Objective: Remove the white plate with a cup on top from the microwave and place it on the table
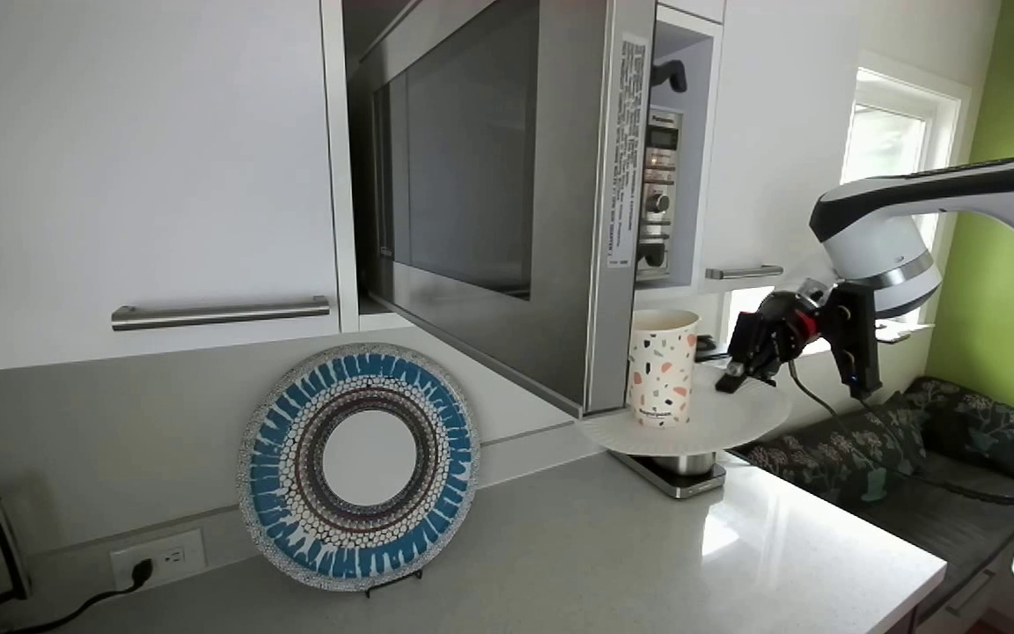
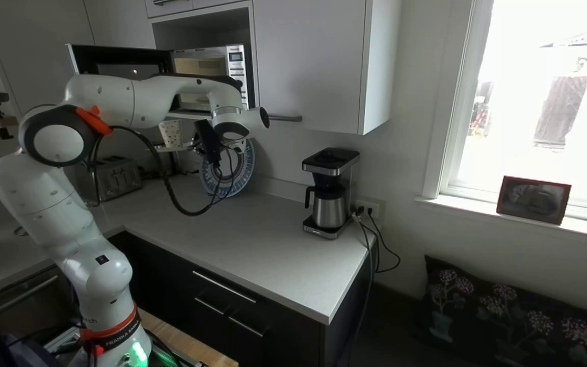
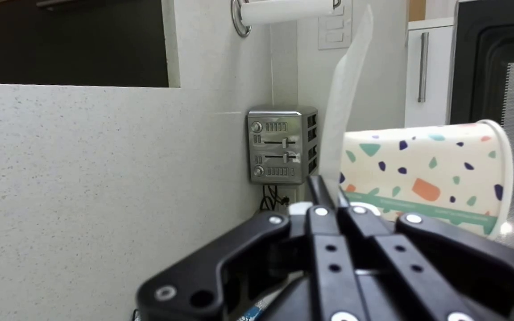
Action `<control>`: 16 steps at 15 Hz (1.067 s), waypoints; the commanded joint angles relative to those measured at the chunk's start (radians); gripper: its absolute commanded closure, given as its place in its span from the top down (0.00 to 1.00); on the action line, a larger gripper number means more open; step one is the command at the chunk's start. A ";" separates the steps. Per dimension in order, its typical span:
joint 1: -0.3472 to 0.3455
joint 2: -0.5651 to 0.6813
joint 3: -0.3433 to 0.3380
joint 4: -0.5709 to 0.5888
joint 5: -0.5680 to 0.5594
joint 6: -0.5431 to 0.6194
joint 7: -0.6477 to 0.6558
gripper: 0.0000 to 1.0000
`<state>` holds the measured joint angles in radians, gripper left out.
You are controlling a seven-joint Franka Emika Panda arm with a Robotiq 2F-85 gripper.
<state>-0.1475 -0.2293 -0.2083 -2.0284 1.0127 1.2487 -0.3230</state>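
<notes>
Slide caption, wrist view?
Pincer grips a white plate by its edge, terrazzo-patterned paper cup resting on it, two-lever toaster beyond.

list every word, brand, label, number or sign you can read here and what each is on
"Panasonic": control panel of the microwave
"FRANKA EMIKA": dark band at the base of the robot arm
"rch", roughly: end of a word above that band, rest unreadable
Too small or blurred: long label on the microwave door's edge, door logo, print low on the cup, display, mark on the coffee maker's base
Wrist view: nothing readable
</notes>
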 commanded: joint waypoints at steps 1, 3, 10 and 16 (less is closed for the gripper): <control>-0.007 0.109 -0.010 0.063 -0.001 -0.069 -0.024 0.00; -0.005 0.172 -0.008 0.095 -0.015 -0.106 -0.054 0.00; -0.019 0.357 0.012 0.209 -0.108 -0.189 -0.264 0.00; -0.030 0.437 0.023 0.245 -0.170 -0.157 -0.422 0.00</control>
<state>-0.1562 0.1580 -0.2028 -1.8248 0.8814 1.0954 -0.6808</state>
